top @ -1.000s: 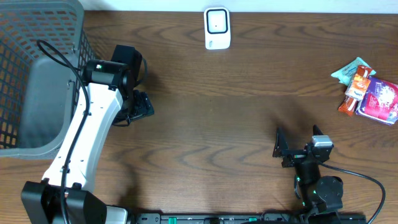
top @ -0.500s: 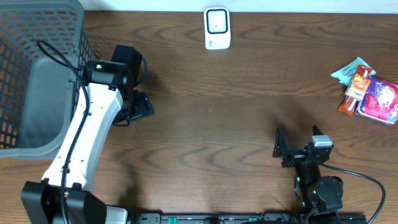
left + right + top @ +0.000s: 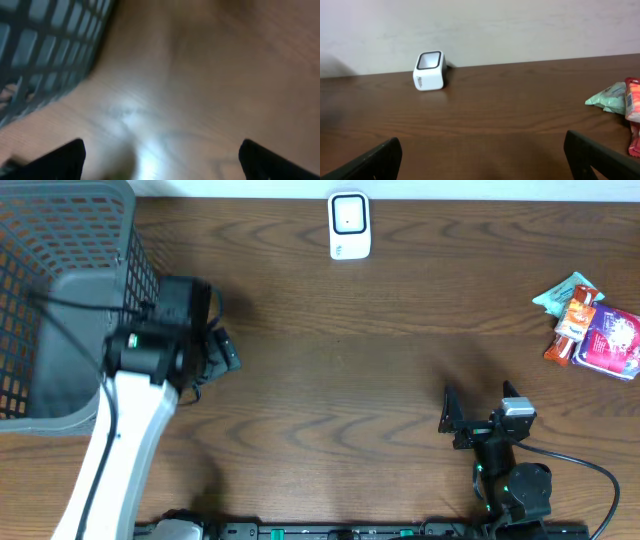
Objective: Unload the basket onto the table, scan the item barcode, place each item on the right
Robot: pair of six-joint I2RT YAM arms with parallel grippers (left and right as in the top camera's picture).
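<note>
A white barcode scanner (image 3: 349,225) stands at the table's far edge; the right wrist view shows it (image 3: 429,71) ahead to the left. The items are a small pile of packets at the far right: a teal one (image 3: 566,290), an orange one (image 3: 576,325) and a purple one (image 3: 612,343). In the right wrist view the teal packet (image 3: 607,98) and the orange packet (image 3: 633,115) sit at the right edge. My left gripper (image 3: 218,352) hangs open over bare wood beside the basket, holding nothing. My right gripper (image 3: 478,412) rests open and empty near the front edge.
A large grey mesh basket (image 3: 60,300) fills the back left corner, and its wall (image 3: 45,55) shows close by in the blurred left wrist view. The left arm's cable runs over the basket rim. Bare brown wood lies between the two arms.
The left arm has drawn back toward the table's front edge and risen closer to the overhead camera, blurring its wrist view. The right arm and the packets have not moved.
</note>
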